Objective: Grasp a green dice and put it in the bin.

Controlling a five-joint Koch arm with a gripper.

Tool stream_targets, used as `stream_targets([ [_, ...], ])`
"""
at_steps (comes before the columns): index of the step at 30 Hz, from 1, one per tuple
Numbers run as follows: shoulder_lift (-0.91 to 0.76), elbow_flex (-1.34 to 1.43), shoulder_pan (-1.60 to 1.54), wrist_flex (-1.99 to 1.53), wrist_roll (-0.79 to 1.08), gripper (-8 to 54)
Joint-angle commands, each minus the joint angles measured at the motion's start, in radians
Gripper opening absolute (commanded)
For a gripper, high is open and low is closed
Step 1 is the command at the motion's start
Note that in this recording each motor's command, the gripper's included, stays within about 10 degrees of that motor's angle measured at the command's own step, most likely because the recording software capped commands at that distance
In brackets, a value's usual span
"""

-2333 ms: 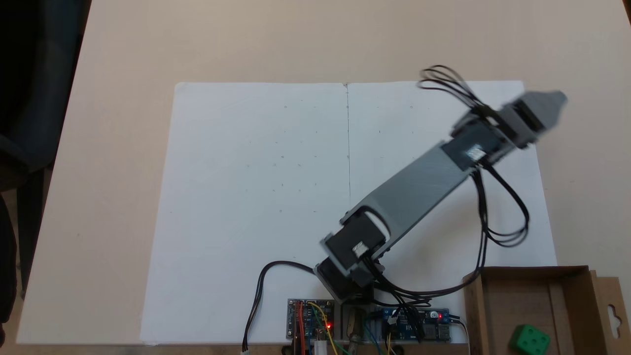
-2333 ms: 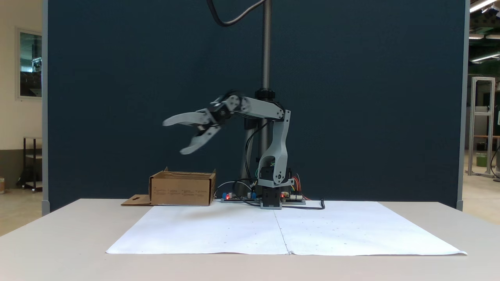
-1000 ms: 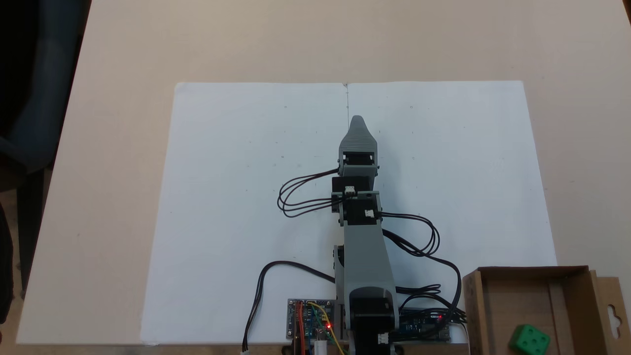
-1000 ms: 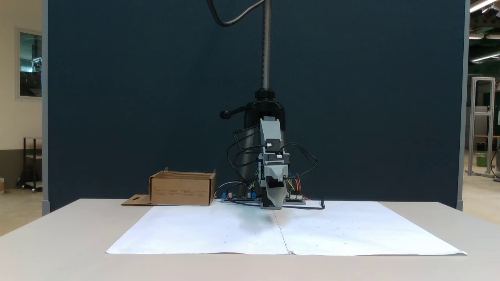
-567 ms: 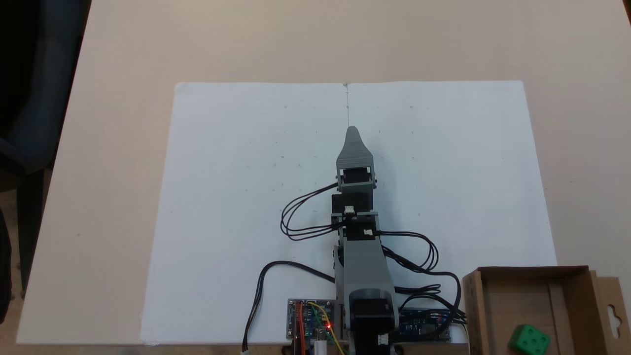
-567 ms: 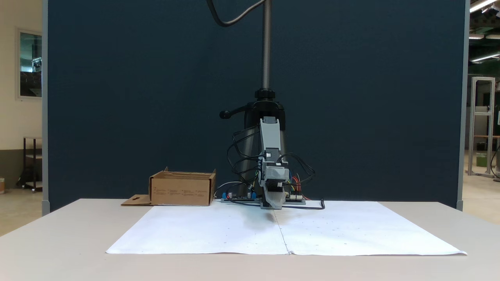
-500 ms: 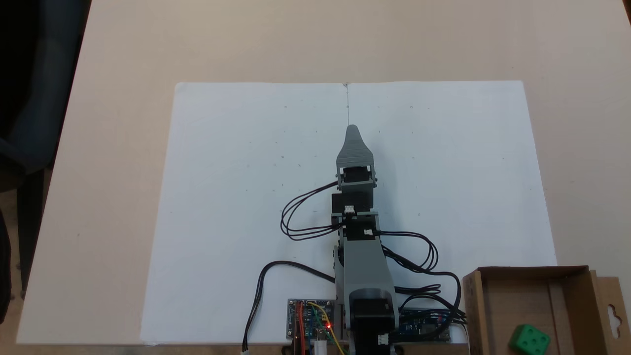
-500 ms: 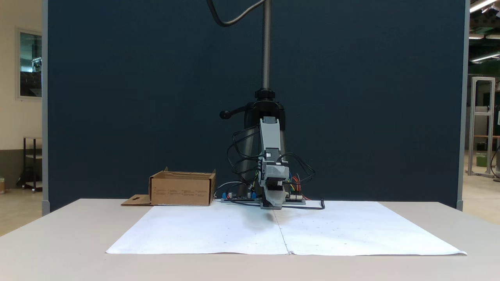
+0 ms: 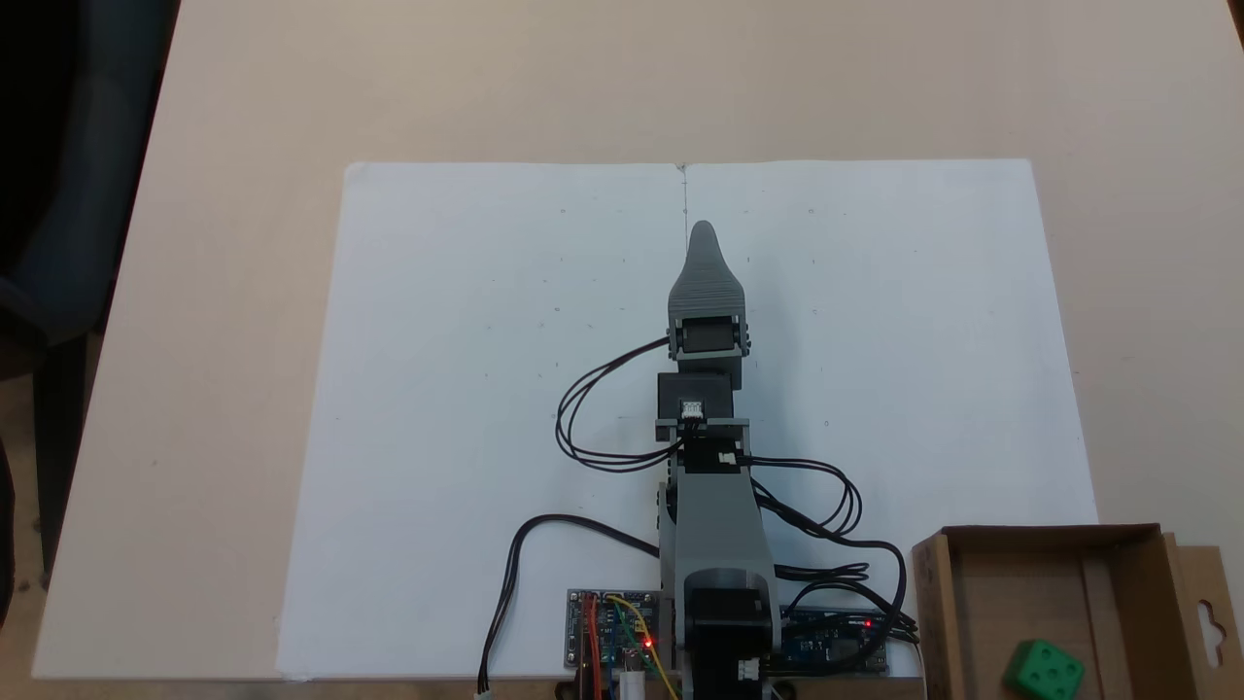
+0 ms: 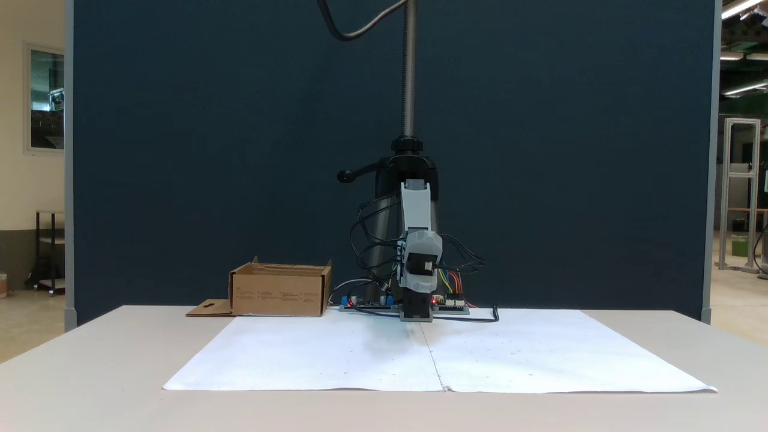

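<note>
One green dice lay inside the bin, on its floor toward the lower right corner in the fixed view from above, its top face showing dark pips, roughly five. There was one bin, a brown cardboard box, standing over the lower right corner of the white paper sheet; one flat flap with a hanger-slot cutout lay out from its far side. In the fixed view from the front the bin stood left of the arm's base, with a few lines of small print on its front wall, too small to read. The single gray arm stretched straight out over the middle seam of the paper, and the gripper pointed away from the base, well apart from the bin and the dice. From above one pointed tip showed, and from the front the gripper was seen end-on, so whether the fingers were spread or pressed together could not be told. Two circuit boards lay by the base, one on the left and one on the right, each with a red light; no writing on them could be read. Black cables looped from the arm on both sides.
</note>
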State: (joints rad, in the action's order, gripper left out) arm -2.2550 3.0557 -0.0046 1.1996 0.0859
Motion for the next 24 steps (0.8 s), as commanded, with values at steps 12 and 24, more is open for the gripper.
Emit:
stream_targets([
  [12, -0.115, 0.075, 0.029, 0.343, 0.081, 44.3],
  [24, -0.110, 0.075, 0.031, 0.466, 0.080, 44.6],
])
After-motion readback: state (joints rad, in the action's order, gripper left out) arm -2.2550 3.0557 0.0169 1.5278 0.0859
